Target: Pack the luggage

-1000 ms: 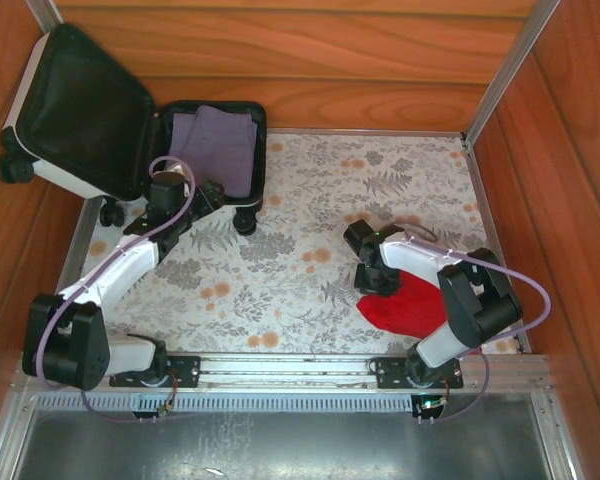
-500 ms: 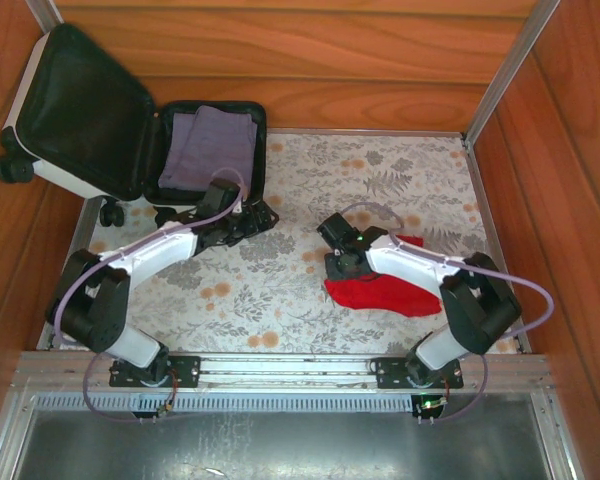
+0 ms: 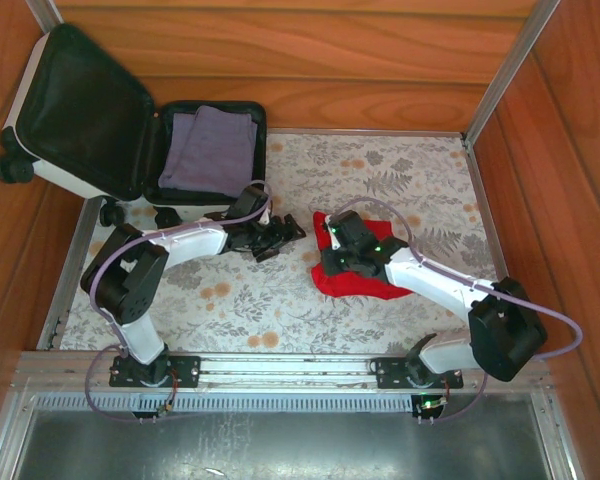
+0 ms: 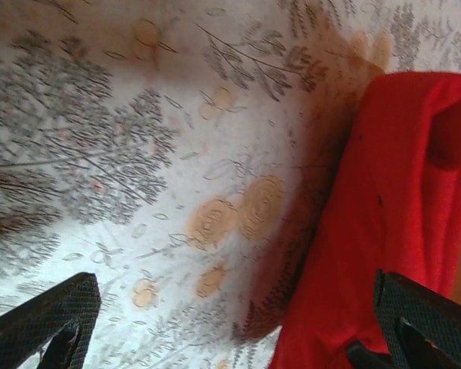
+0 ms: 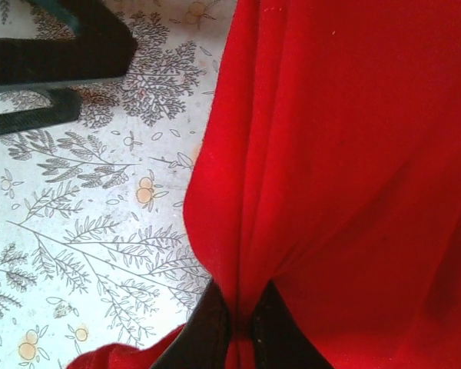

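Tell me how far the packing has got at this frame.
Done: the suitcase lies open with a purple cloth folded in one half. In hand: the right arm's jaws are shut on a red cloth out on the table; the left arm's jaws stand open beside it. Left: getting the red cloth into the suitcase and, presumably, closing it.

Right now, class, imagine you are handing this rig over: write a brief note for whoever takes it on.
Left hand: open, empty, next to the red cloth.
Right hand: shut on the red cloth.
Luggage: open at the far left, purple cloth lying inside.
Done: purple cloth packed.
To do: get the red cloth into the luggage, then probably close the lid.
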{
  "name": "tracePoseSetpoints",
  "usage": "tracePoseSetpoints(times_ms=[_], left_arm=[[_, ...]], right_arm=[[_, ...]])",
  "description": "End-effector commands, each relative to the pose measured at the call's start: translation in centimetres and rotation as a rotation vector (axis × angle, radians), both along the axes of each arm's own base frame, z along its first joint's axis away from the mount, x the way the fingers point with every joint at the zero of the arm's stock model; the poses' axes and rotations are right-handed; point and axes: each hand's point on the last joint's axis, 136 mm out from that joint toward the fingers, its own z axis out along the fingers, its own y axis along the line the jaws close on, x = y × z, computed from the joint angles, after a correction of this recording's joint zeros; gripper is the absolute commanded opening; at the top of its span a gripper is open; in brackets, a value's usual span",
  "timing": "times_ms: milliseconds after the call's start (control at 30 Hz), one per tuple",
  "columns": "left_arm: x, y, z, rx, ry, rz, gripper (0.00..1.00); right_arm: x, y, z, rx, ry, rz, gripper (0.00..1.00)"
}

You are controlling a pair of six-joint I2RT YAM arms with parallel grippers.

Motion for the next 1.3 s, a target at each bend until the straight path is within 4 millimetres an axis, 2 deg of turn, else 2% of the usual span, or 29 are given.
tracePoseSetpoints(times_ms=[0,100,767,1033,1267], left_arm=[[0.4,-1.3,1.8,-0.060,-0.006,0.006,0.96],[0.3,-1.0,1.5,-0.057,0.005,0.016,0.96],[1.8,-3.5,2.4,-0.124,0.032,-0.003,0.93],[1.8,-4.5,1.3,-0.126,0.074,-0.013,0.91],[1.0,-6.7,0.5,-0.130,0.098,-0.062,0.87]], right_arm=[[0.0,1.2,0.4,0.044,-0.012,0.043,0.00],[-0.1,1.3,0.3,0.046,0.001,0.046,0.00],[-0.7,2.1,0.2,0.062,0.041,0.076,0.00],[-0.7,2.2,0.8,0.076,0.028,0.076,0.00],[-0.8,2.4,0.6,0.075,0.039,0.085,0.00]])
